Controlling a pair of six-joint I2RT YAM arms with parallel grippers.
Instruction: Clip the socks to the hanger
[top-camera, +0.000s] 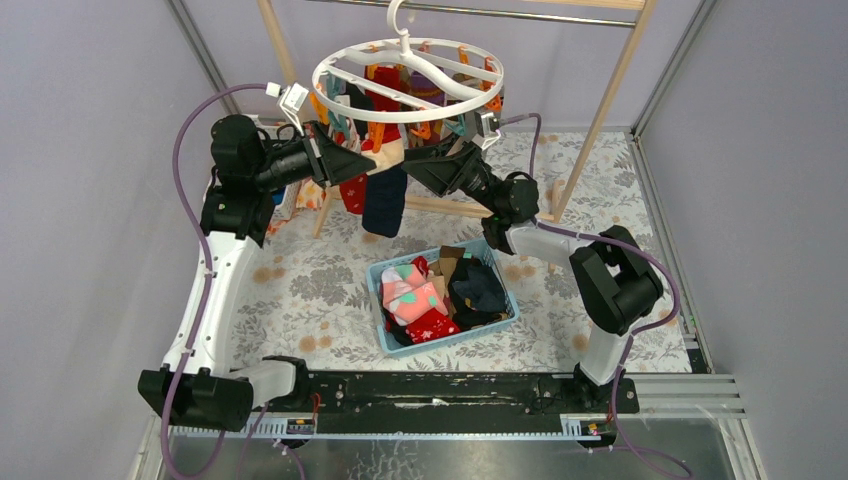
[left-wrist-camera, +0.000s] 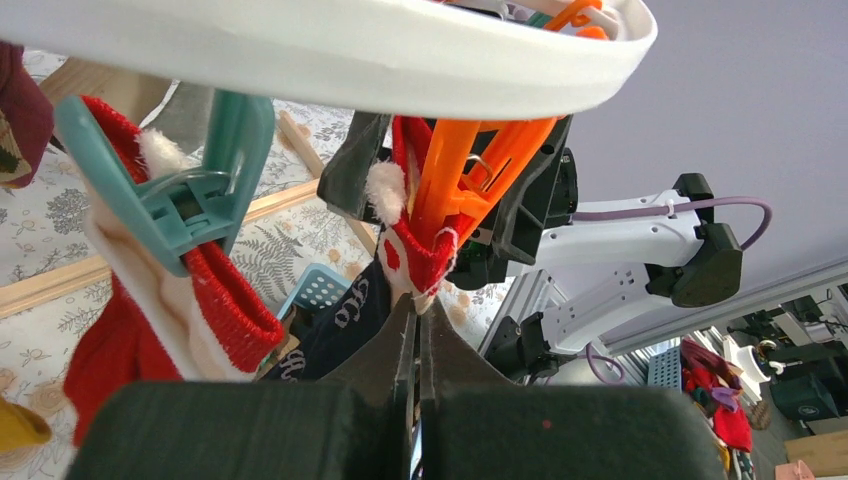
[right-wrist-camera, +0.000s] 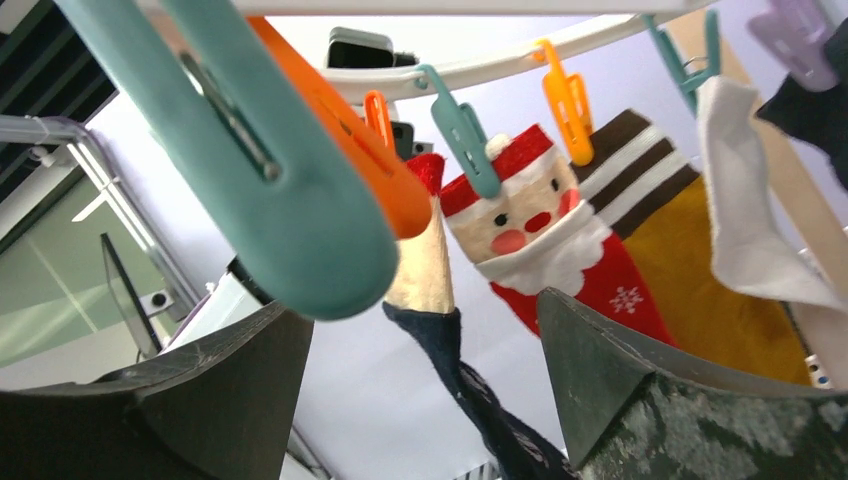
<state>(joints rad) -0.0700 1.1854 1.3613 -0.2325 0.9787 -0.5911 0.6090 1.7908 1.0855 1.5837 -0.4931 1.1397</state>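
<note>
Closest to the lens on the left wrist: black fingers (left-wrist-camera: 390, 350) of the left gripper (left-wrist-camera: 418, 312), pressed flat together with barely a slit between, tips pointing up at the hem of a red and cream sock (left-wrist-camera: 412, 250). Touching that hem or stopping just short of it, cannot tell which, nor whether any fabric sits in the pinch. That sock clamped in an orange clip (left-wrist-camera: 470, 170) under the white rim of the hanger (left-wrist-camera: 400, 60). To its left, a teal clip (left-wrist-camera: 200, 190) biting a red sock with white trim (left-wrist-camera: 215, 300). Just behind the fingertips, a navy sock (left-wrist-camera: 350, 305) with white lettering, too folded to read. Seen from above, left gripper (top-camera: 380, 160) and right gripper (top-camera: 418, 160) meeting nose to nose under the near rim of the hanger (top-camera: 400, 116), socks (top-camera: 385, 200) dangling between them, hanger hooked over the rod of a wooden rail frame (top-camera: 600, 120). Nearer the bases and a little right, a blue basket (top-camera: 507, 295) of loose socks on the flowered table (top-camera: 300, 290). On the right wrist, right gripper (right-wrist-camera: 420, 335) with jaws spread wide, clamping nothing; navy sock (right-wrist-camera: 470, 390) hanging in the gap beyond them. Further right, a Santa-face sock (right-wrist-camera: 530, 220) on a small teal clip (right-wrist-camera: 462, 135), a brown-striped mustard sock (right-wrist-camera: 690, 250) by a small orange clip (right-wrist-camera: 568, 100), then a white sock (right-wrist-camera: 740, 210).
</note>
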